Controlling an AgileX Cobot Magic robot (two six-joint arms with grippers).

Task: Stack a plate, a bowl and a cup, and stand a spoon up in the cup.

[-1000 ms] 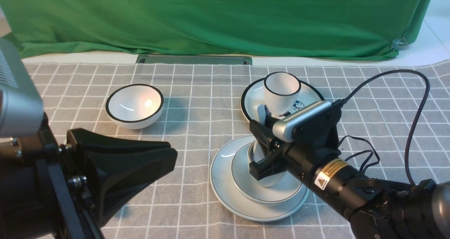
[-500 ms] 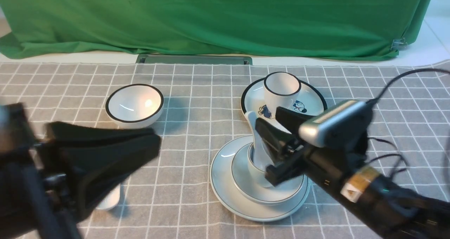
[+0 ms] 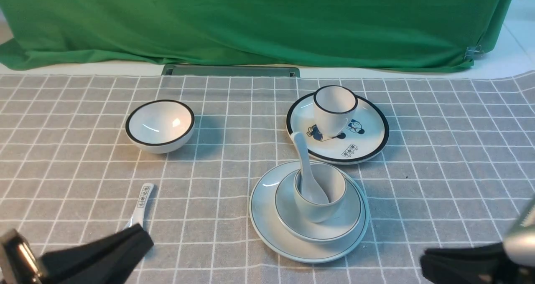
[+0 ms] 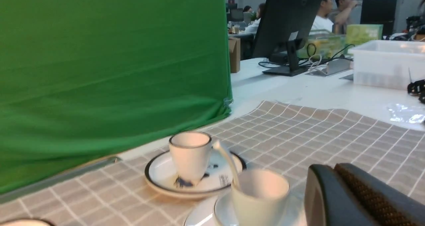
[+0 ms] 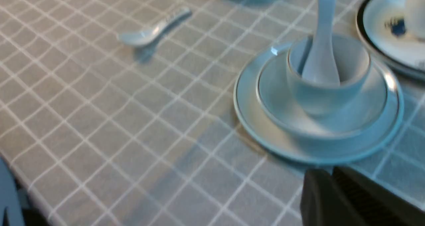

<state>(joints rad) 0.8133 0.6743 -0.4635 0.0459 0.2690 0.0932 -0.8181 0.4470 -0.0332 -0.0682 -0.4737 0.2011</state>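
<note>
- A checked grey tablecloth (image 3: 234, 150) is spread over the table, and a green cloth (image 3: 250, 21) is hung across the top of the frame.
- The plate (image 3: 262, 217) is seen at the lower middle of the front view.
- The bowl (image 3: 288, 217) is set inside the plate.
- The cup (image 3: 324, 200) is stood in the bowl.
- The spoon (image 3: 304, 167) is stood in the cup, with its handle leaned up toward the back and the left.
- A cartoon plate (image 3: 368, 133) with a thick black rim is placed just behind the stack, and a black-rimmed cup (image 3: 334, 108) is stood on it.
- A black-rimmed bowl (image 3: 160, 126) is seen at the middle left.
- A marked spoon (image 3: 141, 202) is laid at the lower left.
- The left gripper (image 3: 100, 259) is seen at the bottom left corner; it is shut, with nothing in it.
- The right gripper (image 3: 464, 267) is seen at the bottom right corner, blurred; its state cannot be told.
</note>
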